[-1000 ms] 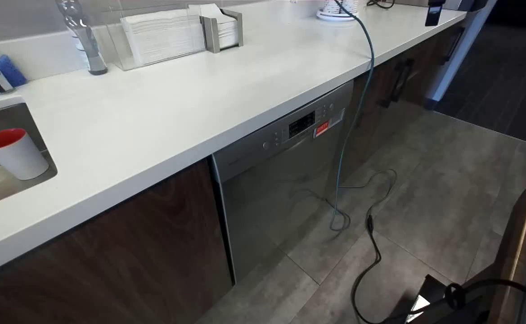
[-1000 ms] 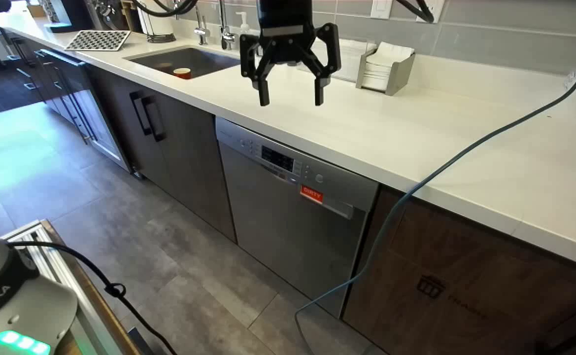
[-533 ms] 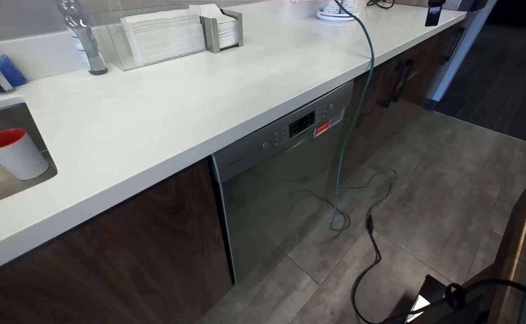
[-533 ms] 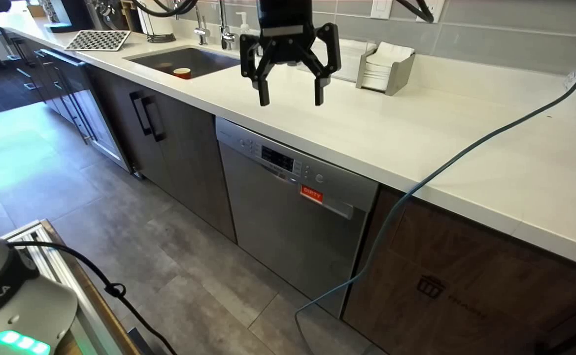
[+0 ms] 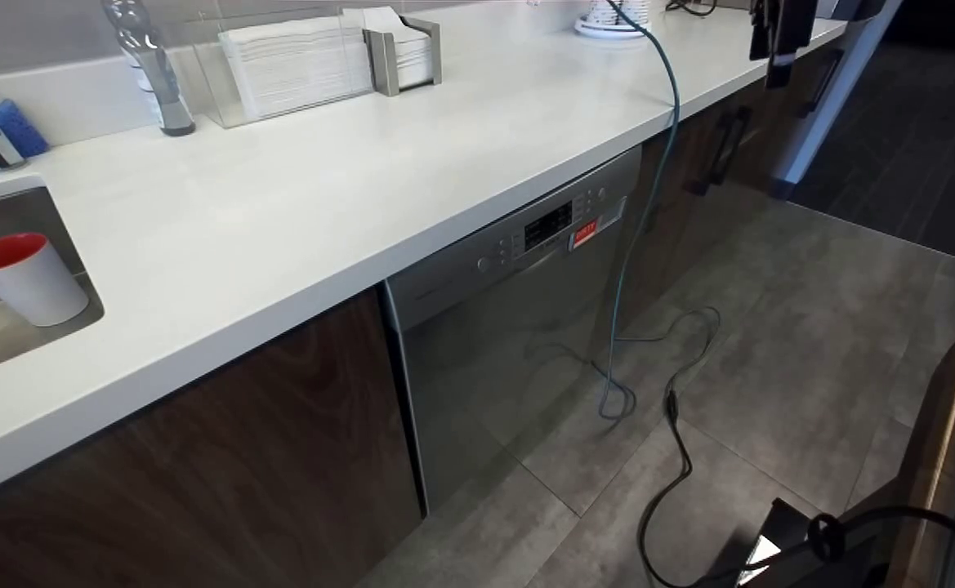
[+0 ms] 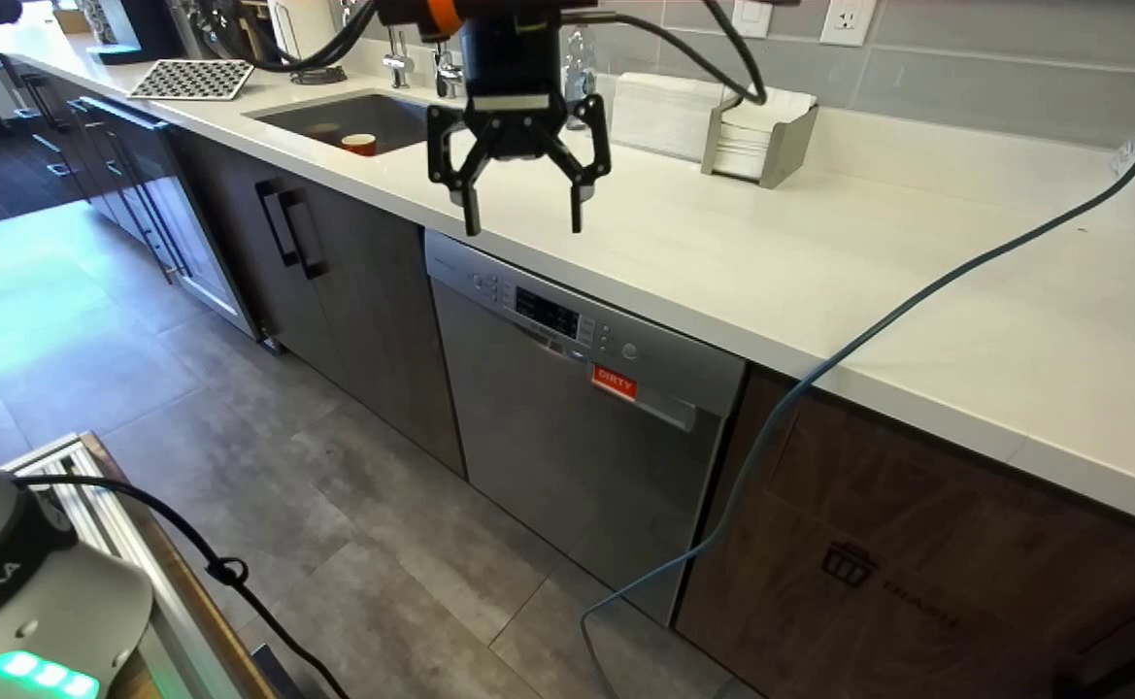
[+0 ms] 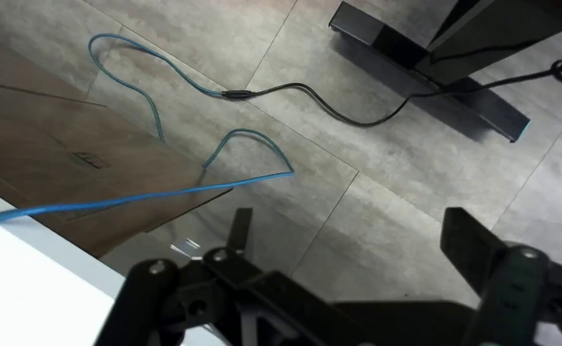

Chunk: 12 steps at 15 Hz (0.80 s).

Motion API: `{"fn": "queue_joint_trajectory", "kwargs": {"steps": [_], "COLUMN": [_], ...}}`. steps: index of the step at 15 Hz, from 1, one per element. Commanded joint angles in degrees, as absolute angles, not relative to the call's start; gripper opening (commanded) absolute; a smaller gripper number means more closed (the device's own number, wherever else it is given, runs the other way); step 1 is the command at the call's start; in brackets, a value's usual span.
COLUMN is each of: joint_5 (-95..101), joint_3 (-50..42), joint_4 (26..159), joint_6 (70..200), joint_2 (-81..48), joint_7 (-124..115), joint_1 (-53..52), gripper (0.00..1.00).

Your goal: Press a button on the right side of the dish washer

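Note:
The dish washer [image 5: 493, 367] has a steel-grey front under the counter edge. It also shows in an exterior view [image 6: 567, 437], its door shut. Its top strip holds a dark display [image 6: 547, 311], with small buttons and a round button [image 6: 629, 350] on the right side. My gripper [image 6: 524, 223] points down with fingers spread and nothing between them. It hangs above and apart from the dish washer. Its tips also show at the upper right of an exterior view [image 5: 779, 49]. In the wrist view the open fingers [image 7: 348, 216] are over the floor; the control strip is not visible there.
A blue cable [image 6: 761, 437] hangs over the counter edge near the dish washer's right side. The white counter [image 6: 878, 272] bears a napkin holder [image 6: 761, 136]. A red DIRTY label [image 6: 615, 382] sits below the buttons. A sink [image 6: 402, 121] with a cup lies left of the gripper.
My gripper has moved left and slightly down in an exterior view, and more of it has come into view at the upper right of an exterior view. It stayed open.

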<state>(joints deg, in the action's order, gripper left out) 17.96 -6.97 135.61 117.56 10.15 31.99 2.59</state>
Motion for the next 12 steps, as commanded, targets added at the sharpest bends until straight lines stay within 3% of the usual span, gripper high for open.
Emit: {"fn": "queue_joint_trajectory", "kwargs": {"steps": [1, 12], "joint_5": [17.4, 17.2], "joint_3": [-5.7, -5.0], "joint_4": [139.0, 139.7], "joint_6": [121.0, 121.8], "joint_2": [8.0, 6.2], "joint_7": [39.4, 41.7], "joint_1": [0.6, 0.8], "gripper": [1.0, 1.0]}}
